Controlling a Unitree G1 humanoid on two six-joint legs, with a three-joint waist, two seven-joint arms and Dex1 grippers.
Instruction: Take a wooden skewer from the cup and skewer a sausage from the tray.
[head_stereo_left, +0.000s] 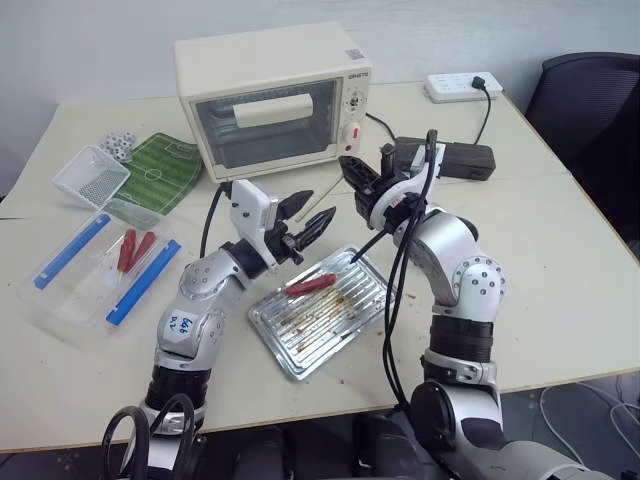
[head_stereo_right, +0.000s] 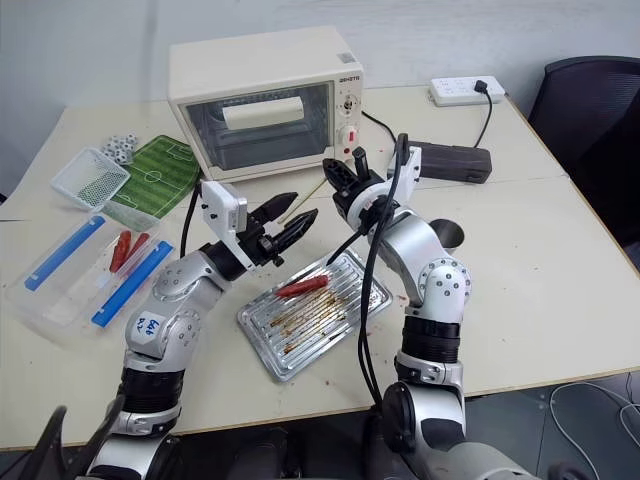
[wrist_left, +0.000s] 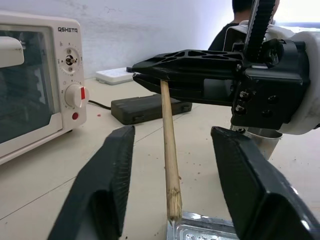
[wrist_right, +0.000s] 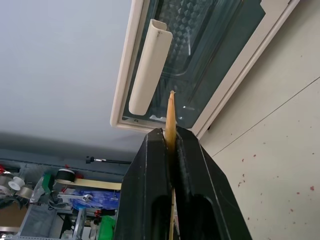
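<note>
Holding the wooden skewer (wrist_left: 170, 165) in my right gripper (wrist_right: 170, 145), jaws clamped shut on it, I judge the pick from the cup (head_stereo_right: 447, 236) done and a hand-over or steadying step under way. The stick hangs from that claw over the far edge of the tray (head_stereo_left: 300, 350), between the spread fingers of my left gripper (head_stereo_left: 305, 222), which touch nothing. The sausage (head_stereo_left: 309, 284) lies on the tray just near of the left claw. Next I'd need the tip lined up with the sausage's end.
</note>
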